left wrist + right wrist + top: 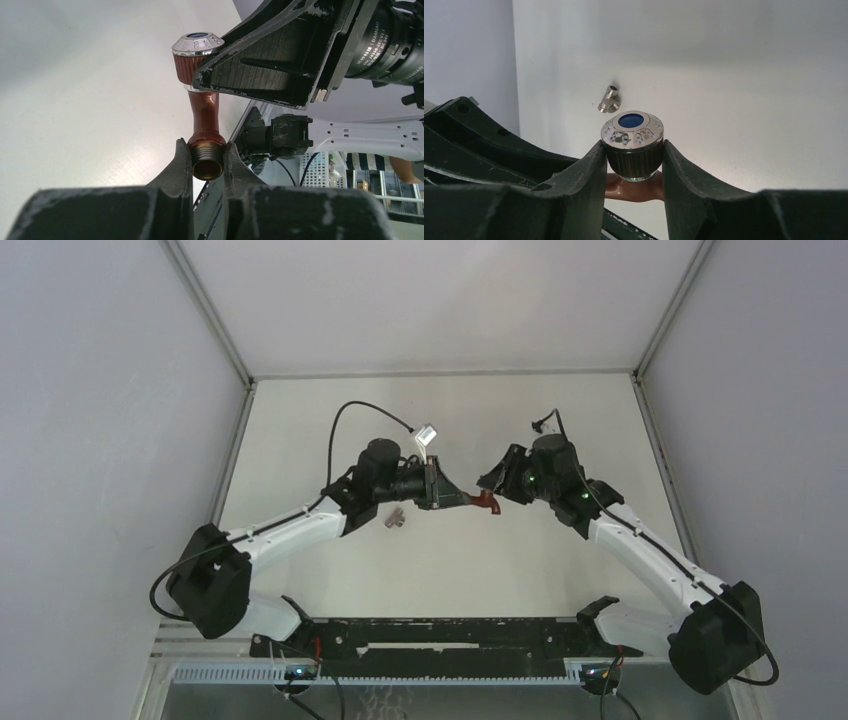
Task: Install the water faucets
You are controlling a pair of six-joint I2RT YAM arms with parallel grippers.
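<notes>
A reddish-brown faucet (485, 500) with a short pipe and a ribbed knob hangs in the air between my two grippers. My left gripper (208, 159) is shut on its threaded brass pipe end (208, 162). My right gripper (632, 152) is shut on its knob (632, 137), which has a silvery cap with a blue dot; the knob also shows in the left wrist view (195, 55). A small silvery metal fitting (393, 518) lies loose on the table under the left wrist; it also shows in the right wrist view (609, 98).
The white table (440, 570) is walled by white panels at the back and both sides. A black rail (440, 635) with the arm bases runs along the near edge. A white wrist camera sits at the end of the left arm's cable.
</notes>
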